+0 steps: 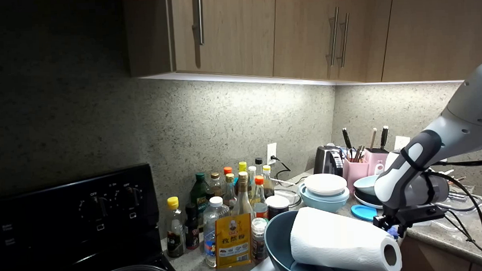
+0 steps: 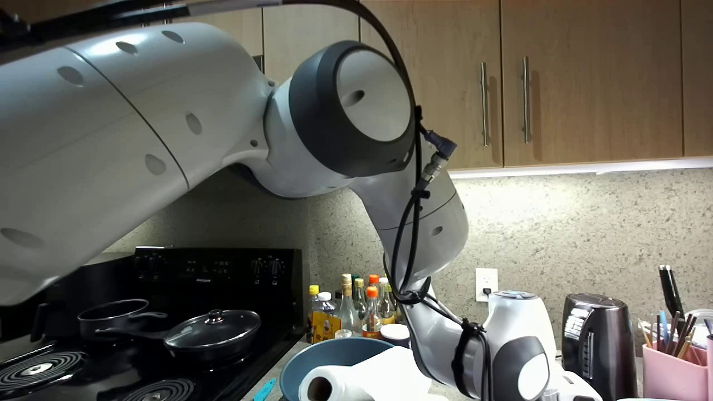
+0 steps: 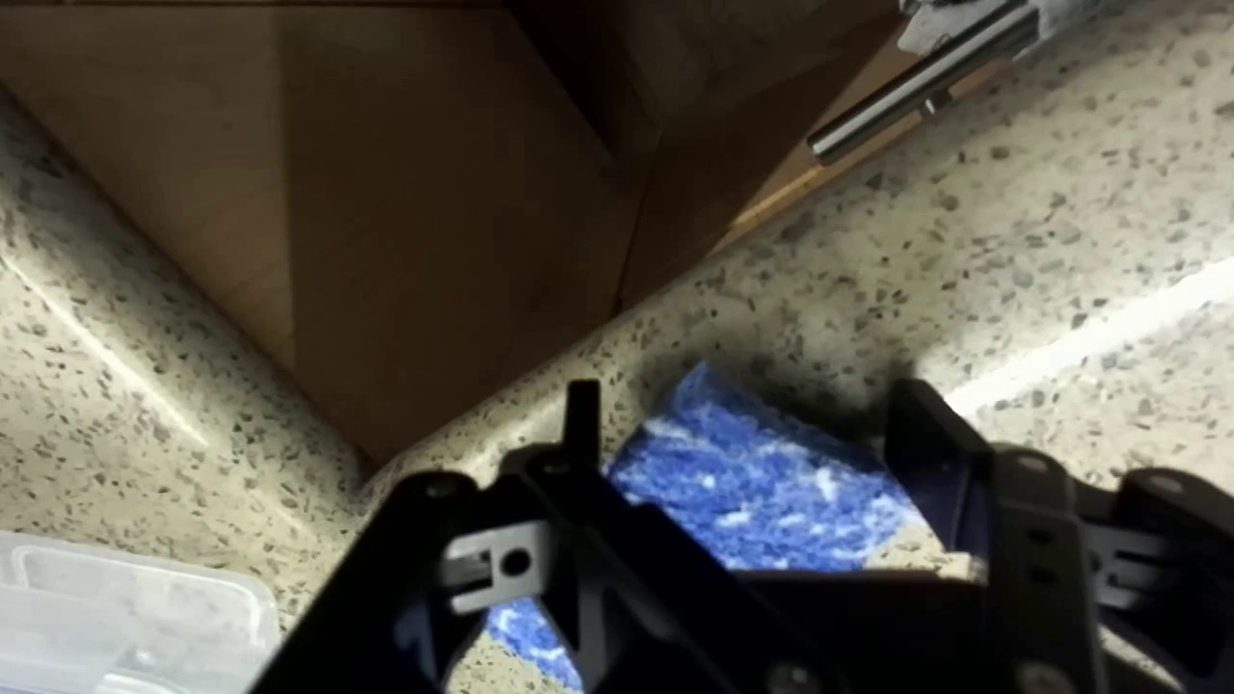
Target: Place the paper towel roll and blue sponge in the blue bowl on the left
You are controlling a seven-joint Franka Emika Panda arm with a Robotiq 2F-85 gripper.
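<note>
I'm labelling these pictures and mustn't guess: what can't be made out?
Blue sponge: partly hidden by the gripper in the wrist view.
Blue bowl: base cut off by the lower edge in both exterior views; inside partly covered by the paper towel roll.
Yellow packet: fine print too small in an exterior view.

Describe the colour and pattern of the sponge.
The sponge is blue, mottled with whitish flecks; it shows best in the wrist view.

A stove point(image 2: 128, 362), lidded pan point(image 2: 214, 334), bottles point(image 1: 241, 203) and kettle point(image 2: 599, 342) mark this as a kitchen.
</note>
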